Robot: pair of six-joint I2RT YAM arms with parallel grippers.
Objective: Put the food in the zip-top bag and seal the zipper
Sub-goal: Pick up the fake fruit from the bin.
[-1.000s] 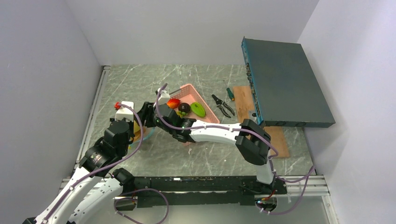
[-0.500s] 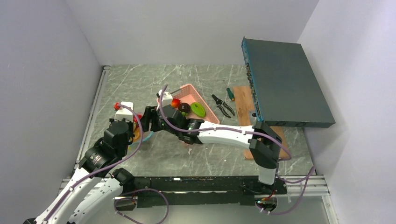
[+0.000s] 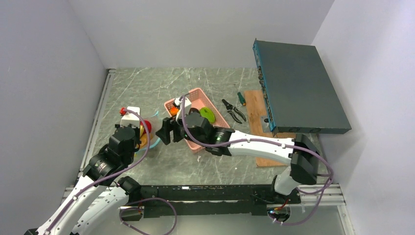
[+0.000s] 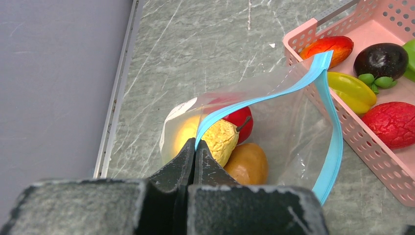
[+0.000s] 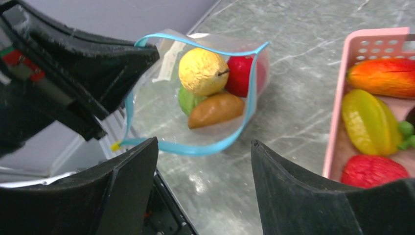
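Zip-top bag (image 4: 288,122) lies on the grey surface (image 4: 195,49) just left of the pink basket (image 4: 367,142), with its mouth gaping toward the basket. It is thin, clear film, and the teal-blue zipper (image 4: 333,142) loops round the opening. Through the film show four pieces of the food (image 5: 203,71): bumpy yellow, red, green and tan-orange. More pieces sit in the basket: orange-red, dark purple, long yellow, rough red and green.

The left hand (image 4: 194,156) is clenched on the zipper at the end farthest from the basket, holding that edge up. The right hand (image 5: 203,161) hangs spread and empty over the bag's mouth, on the side nearest the basket.

The film looks light, limp and slick, so the mouth would probably sag shut if let go. The zipper strip seems the stiffer part and the better place to pinch. The food looks glossy, rounded and probably hard, so it could slip out of a grip. Each piece is best taken across its narrow middle.
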